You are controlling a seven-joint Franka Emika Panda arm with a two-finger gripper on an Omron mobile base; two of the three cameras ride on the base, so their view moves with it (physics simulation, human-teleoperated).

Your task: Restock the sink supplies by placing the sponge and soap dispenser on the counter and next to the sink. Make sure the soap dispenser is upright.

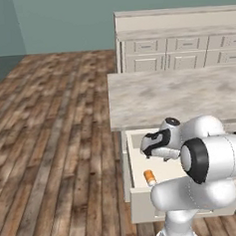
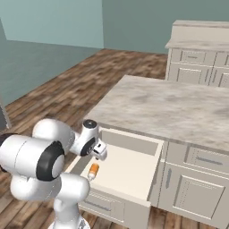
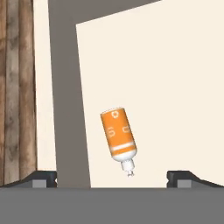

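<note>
The soap dispenser [image 3: 118,133], an orange bottle with a white band and nozzle, lies on its side on the floor of an open cream drawer [image 2: 134,176]. It also shows near the drawer's left wall [image 1: 150,177] and below the hand [image 2: 93,170]. My gripper [image 3: 111,177] hangs above it, open, its jaws wide apart with nothing between them; the nozzle points toward the gap. The hand shows over the drawer [image 1: 152,146] and at its left side [image 2: 101,153]. The sponge and the sink are out of view. The counter [image 1: 176,32] over cream panelled cabinets runs along the back.
The drawer is pulled out from under a marbled island top [image 1: 178,93] that overhangs its back part. Cream cabinet fronts [image 2: 192,188] stand right of the drawer. Wood floor [image 1: 57,144] lies open to the left. My own arm [image 1: 212,158] crosses the drawer's front.
</note>
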